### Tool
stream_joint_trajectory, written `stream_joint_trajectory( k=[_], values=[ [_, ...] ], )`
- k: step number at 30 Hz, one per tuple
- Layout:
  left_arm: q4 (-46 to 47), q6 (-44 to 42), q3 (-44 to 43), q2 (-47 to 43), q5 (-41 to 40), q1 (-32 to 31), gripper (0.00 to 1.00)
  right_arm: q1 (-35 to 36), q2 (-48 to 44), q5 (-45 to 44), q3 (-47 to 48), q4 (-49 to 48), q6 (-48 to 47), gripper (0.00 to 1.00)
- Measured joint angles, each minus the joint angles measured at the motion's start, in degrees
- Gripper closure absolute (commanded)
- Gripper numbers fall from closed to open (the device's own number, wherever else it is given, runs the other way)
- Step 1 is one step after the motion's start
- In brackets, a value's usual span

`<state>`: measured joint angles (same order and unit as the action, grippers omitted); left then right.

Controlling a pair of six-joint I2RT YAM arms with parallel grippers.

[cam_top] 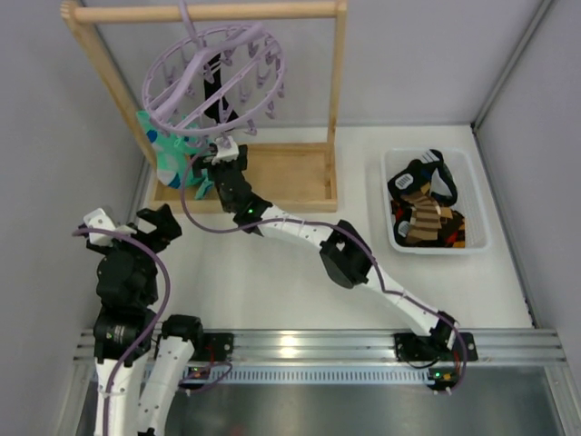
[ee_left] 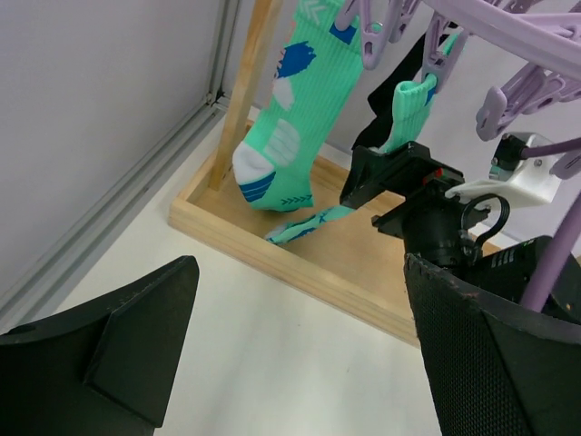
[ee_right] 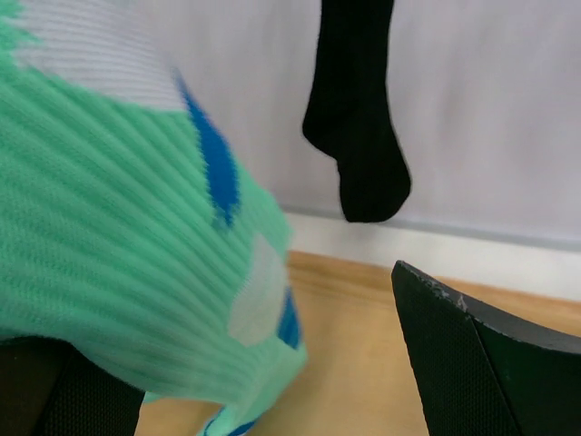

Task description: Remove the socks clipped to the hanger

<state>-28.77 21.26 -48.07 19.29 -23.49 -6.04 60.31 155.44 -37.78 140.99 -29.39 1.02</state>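
Observation:
The lilac hanger (cam_top: 213, 77) hangs from the wooden rack's top bar. Two teal socks with white and blue marks (cam_top: 168, 154) are clipped to its left side; in the left wrist view they are one full sock (ee_left: 281, 118) and a narrower one (ee_left: 407, 109). A black sock (cam_top: 215, 91) hangs behind them (ee_right: 354, 136). My right gripper (cam_top: 214, 165) is open at the narrower teal sock (ee_right: 118, 245), which drapes over its left finger; the other finger (ee_right: 490, 363) stands apart. My left gripper (cam_top: 159, 227) is open and empty above the table, short of the rack (ee_left: 304, 363).
The wooden rack (cam_top: 272, 177) has a flat tray base and two uprights. A white basket (cam_top: 477, 195) at the right holds several socks, brown striped and black. Grey walls close in on the left, back and right.

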Motion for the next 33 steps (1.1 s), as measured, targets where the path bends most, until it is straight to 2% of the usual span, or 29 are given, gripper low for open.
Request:
stream_joint_trajectory(
  k=[3,8,13,20,23,24,25,27,32,33],
  values=[
    [0.0,0.0,0.5,0.0,0.0,-0.6,0.01,-1.3,-1.2,1.9,-4.5,-3.0,-3.7,0.06],
    [0.0,0.0,1.1,0.0,0.2,-1.1,0.01,-1.2,-4.2,6.7,-17.7,-7.3,-7.4,0.3],
    [0.0,0.0,1.1,-0.1,0.8,-1.2,0.02,-0.5,-5.3,12.2,-24.7,-10.9,-9.3,0.35],
    [0.0,-0.2,1.1,-0.1,1.8,-1.4,0.02,-0.8,-5.4,17.1,-19.2,-11.4,-9.4,0.37],
    [0.0,-0.2,1.1,-0.1,2.0,-1.6,0.02,-1.3,-5.4,18.3,-17.1,-12.0,-9.4,0.48],
    [0.0,-0.2,1.1,-0.1,2.1,-1.6,0.02,-1.5,-5.5,18.5,-17.2,-12.3,-9.5,0.61],
    [0.0,-0.2,1.1,-0.1,2.1,-1.7,0.02,-1.7,-5.6,18.7,-17.6,-12.4,-9.8,0.7],
    [0.0,-0.2,1.1,0.0,2.1,-1.8,0.02,-1.9,-6.2,19.1,-19.9,-13.4,-9.8,0.82],
    [0.0,0.8,1.1,0.3,1.9,-1.9,0.02,-2.0,-9.8,19.5,-29.4,-16.2,-10.1,0.87],
    [0.0,1.3,1.1,0.6,1.8,-1.9,0.02,-2.0,-10.8,19.6,-31.6,-16.9,-10.1,0.91]
  ],
)
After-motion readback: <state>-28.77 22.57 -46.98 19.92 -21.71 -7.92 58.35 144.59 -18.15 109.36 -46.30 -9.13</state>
